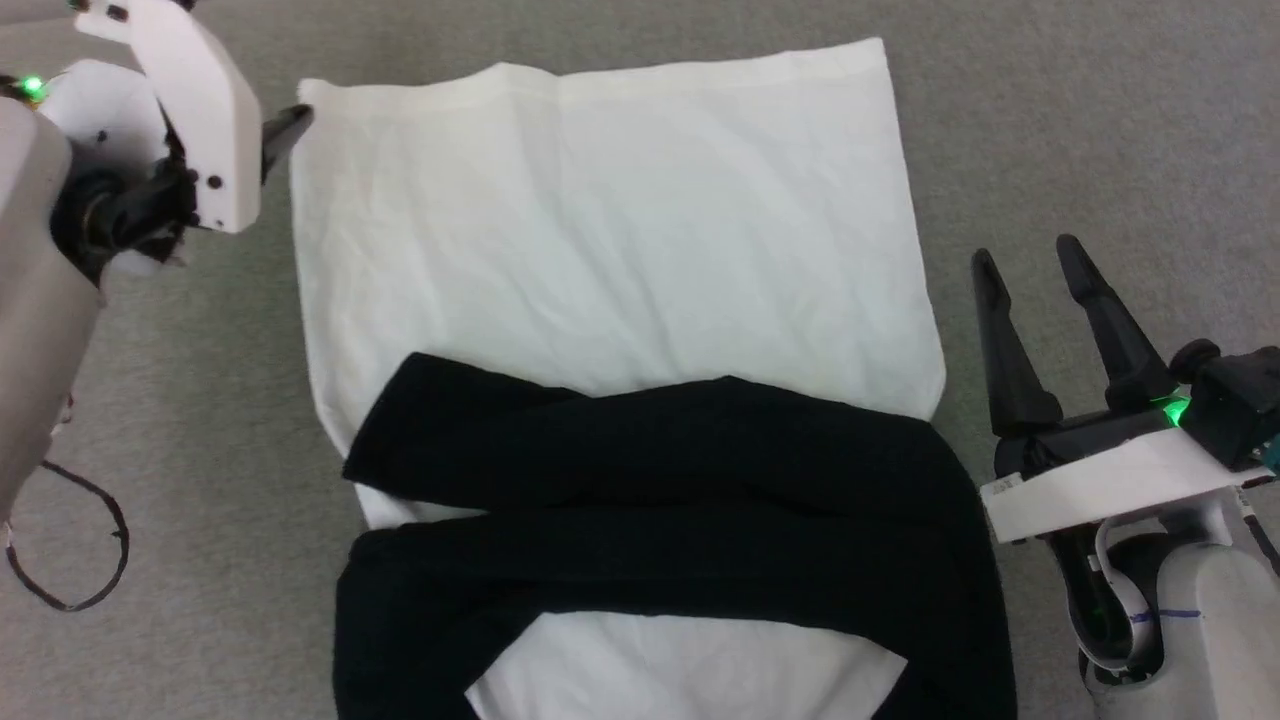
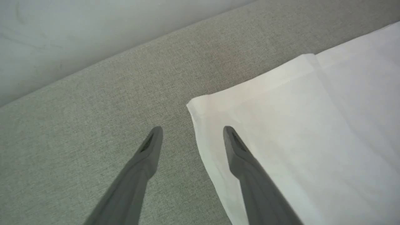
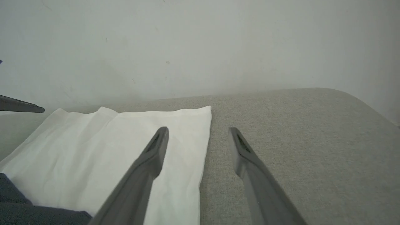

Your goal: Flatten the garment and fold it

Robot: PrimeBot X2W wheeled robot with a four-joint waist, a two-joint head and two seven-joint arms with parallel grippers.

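Note:
The garment (image 1: 610, 240) lies flat on the grey fabric surface, cream-white body spread out, hem at the far side. Its two black sleeves (image 1: 660, 480) are folded across the near part of the body and overlap. My left gripper (image 2: 192, 128) hangs open over the far left hem corner (image 2: 200, 106), one finger above the cloth and one above the bare surface; in the head view only a dark fingertip (image 1: 290, 125) shows beside the white wrist housing. My right gripper (image 1: 1030, 255) stands open and empty just right of the garment's right edge (image 3: 203, 156).
A grey fabric surface (image 1: 1100, 120) carries the garment, with bare room to its left and right. A pale wall (image 3: 200, 47) rises behind its far edge. A loose black cable (image 1: 90, 560) loops at the lower left.

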